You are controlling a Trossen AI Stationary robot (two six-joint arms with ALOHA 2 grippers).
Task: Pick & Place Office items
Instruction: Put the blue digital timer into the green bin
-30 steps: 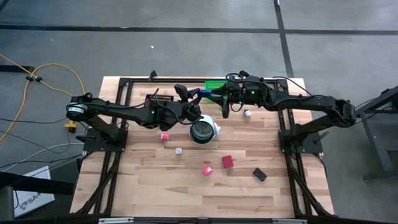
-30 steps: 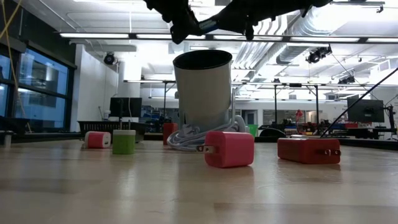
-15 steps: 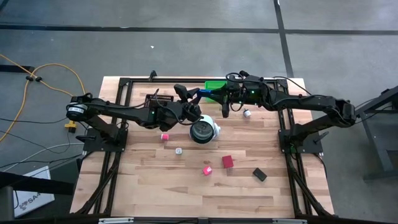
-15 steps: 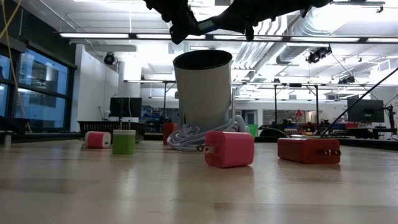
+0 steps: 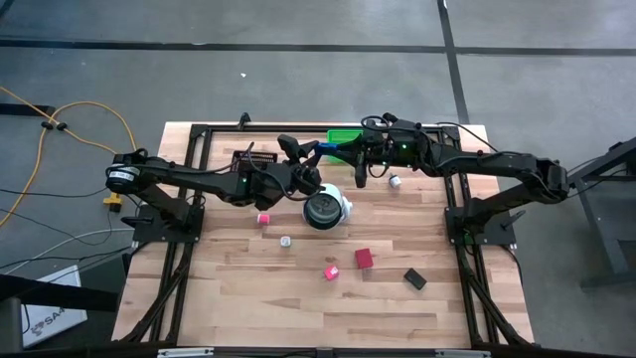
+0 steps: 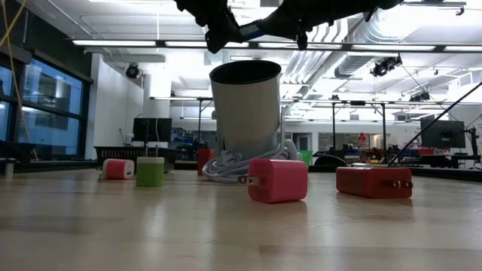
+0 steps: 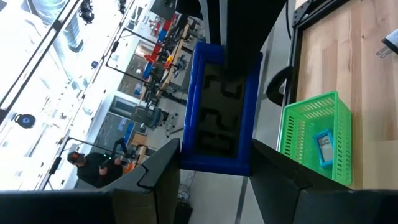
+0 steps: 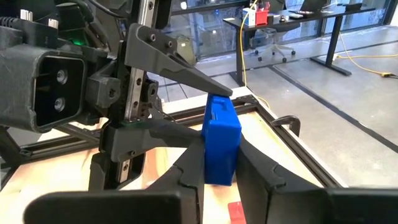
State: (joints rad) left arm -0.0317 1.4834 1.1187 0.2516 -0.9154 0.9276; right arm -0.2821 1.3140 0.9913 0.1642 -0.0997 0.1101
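A blue flat rectangular office item (image 5: 326, 149) hangs in the air above the table's far middle, between my two grippers. My left gripper (image 5: 316, 152) comes from the left and is shut on it. My right gripper (image 5: 339, 151) comes from the right and is shut on its other end. The left wrist view shows the item's broad face (image 7: 214, 112). The right wrist view shows it end-on (image 8: 221, 134). A green bin (image 7: 314, 146) on the table beyond holds a teal piece (image 7: 322, 148). My left gripper pinches the blue item's two long edges near one end (image 7: 214, 163) between its two fingers. The fingers lie level and come from the table's left. The item is lifted clear of the table. My right gripper pinches the item's other end (image 8: 220, 175) between its two fingers, which come level from the table's right. One finger (image 7: 242, 37) lies over the broad face, crosswise to the left gripper's hold. The item stays clear of the table.
A white round object with a dark face (image 5: 325, 207) stands just nearer than the grippers, with a black mesh tray (image 5: 248, 159) to their left. Pink (image 5: 263, 218) (image 5: 330, 271), red (image 5: 364, 259), black (image 5: 414, 279) and small white (image 5: 285, 241) (image 5: 395, 181) pieces lie scattered on the wood.
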